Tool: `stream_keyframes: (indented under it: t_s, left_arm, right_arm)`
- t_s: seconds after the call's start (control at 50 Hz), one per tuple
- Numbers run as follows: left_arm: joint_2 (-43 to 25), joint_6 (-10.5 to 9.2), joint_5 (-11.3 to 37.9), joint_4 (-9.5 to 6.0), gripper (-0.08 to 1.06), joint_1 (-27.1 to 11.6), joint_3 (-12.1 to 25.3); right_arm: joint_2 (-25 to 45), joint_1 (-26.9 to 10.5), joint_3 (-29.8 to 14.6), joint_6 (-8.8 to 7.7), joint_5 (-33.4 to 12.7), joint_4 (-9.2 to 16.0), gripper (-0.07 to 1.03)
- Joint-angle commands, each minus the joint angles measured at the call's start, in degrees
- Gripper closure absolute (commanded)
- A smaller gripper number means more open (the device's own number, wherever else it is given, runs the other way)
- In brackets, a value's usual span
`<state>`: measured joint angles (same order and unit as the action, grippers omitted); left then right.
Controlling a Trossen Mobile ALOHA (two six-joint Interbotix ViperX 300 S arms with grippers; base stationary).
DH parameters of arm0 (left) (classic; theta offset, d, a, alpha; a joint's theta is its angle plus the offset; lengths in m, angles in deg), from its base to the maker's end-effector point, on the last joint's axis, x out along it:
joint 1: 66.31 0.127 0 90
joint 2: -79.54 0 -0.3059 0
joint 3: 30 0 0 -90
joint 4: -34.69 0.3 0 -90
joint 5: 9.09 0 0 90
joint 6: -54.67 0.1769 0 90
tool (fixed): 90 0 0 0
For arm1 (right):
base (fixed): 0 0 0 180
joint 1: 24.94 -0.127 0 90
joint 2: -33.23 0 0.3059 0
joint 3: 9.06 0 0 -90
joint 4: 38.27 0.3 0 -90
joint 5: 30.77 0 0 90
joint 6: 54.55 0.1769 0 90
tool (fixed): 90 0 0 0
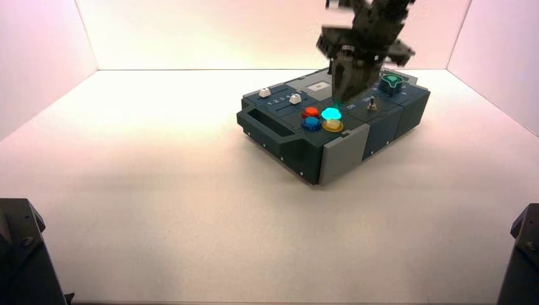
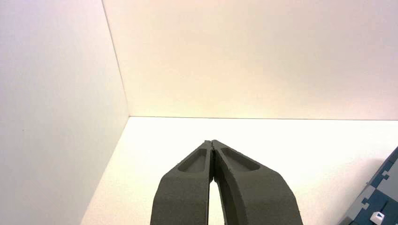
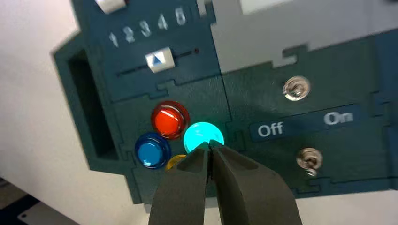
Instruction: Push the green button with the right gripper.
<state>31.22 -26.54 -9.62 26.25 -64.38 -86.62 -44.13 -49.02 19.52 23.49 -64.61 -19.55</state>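
Glowing bright cyan, the green button [image 3: 202, 136] is seen in the cluster of four round buttons on the top of the dark blue box [image 1: 279, 130], which stands on the white counter [image 1: 191, 210] towards the far right. In the right wrist view the red button [image 3: 169, 119] is found just beside it, the blue button [image 3: 152, 150] beside the red one, and the yellow button [image 3: 174, 161] is largely hidden behind the right pincer [image 3: 210, 146]. The right pincer's two dark fingers [image 3: 244, 187] are pressed together into a wedge, and their joined tips are placed at the near edge of the lit green button; whether contact is actually made cannot be told. In the high view the right pincer [image 1: 340, 100] is seen coming down steeply from above, its tips just behind the lit button [image 1: 330, 114].

Beside the buttons, a white slider [image 3: 159, 59] is seen in its slot under the numbers 1 to 5, roughly below the 3 and 4. Two small metal toggle switches [image 3: 296, 88] are set by a label reading "Off" and "On". A dark green knob [image 1: 391, 81] is seen at the box's far corner.

The left pincer [image 2: 212, 144] is held well away from the box, its fingers closed tip to tip over bare counter near a wall corner
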Motion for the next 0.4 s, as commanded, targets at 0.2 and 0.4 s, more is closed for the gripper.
stream_keyframes:
  t_s: [0.2,0.4]
  left_arm:
    - [-0.7,-0.09,-0.4,0.0,1.01,0.1,1.9]
    - [-1.1,-0.09,-0.4,0.0,1.01,0.0,2.1]
  right_arm:
    - [-5.7,-0.2,-0.8,-0.18,-2.2,0.0,0.98]
    - [-6.9,-0.2,0.4,-0.18,-2.1,-0.1,0.98]
